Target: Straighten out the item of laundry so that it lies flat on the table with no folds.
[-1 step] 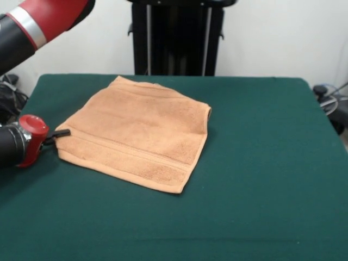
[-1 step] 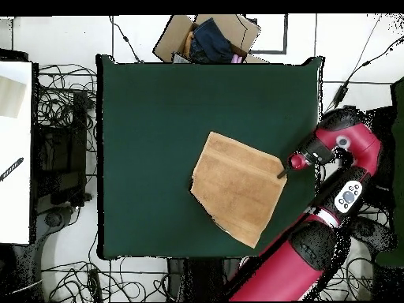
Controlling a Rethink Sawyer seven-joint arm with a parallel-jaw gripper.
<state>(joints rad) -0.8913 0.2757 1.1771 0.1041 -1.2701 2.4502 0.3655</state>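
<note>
**A:** Where is the gripper (image 1: pixel 61 134)?

**B:** Low over the table (image 1: pixel 261 179), reaching in level from the side. Its dark tips sit right at one corner of the towel (image 1: pixel 136 138). From above, the gripper (image 2: pixel 282 173) meets the towel (image 2: pixel 237 188) at the corner on the arm's side.

**A:** Clenched or released?

**B:** I cannot tell. The tips are thin and dark, and neither view shows whether they pinch the cloth or only touch its edge.

**A:** And the towel itself?

**B:** It spreads away from the tips across the middle of the table (image 2: pixel 150 126), turned at an angle to the table's edges. It lies doubled: a second layer shows along the edge farthest from the gripper. A woven band runs parallel to the front hem.

**A:** The surface?

**B:** Dark green, felt-like, much bigger than the towel. The felt lies flat on the side away from the gripper.

**A:** The room?

**B:** Pale walls and a black stand (image 1: pixel 176 38) behind the table. From above, tangled cables (image 2: pixel 67 102) lie on the floor beyond the table, on the side opposite the gripper, next to a white surface (image 2: pixel 14 150). An open cardboard box (image 2: pixel 209 38) holding dark cloth sits past the table's far edge.
</note>
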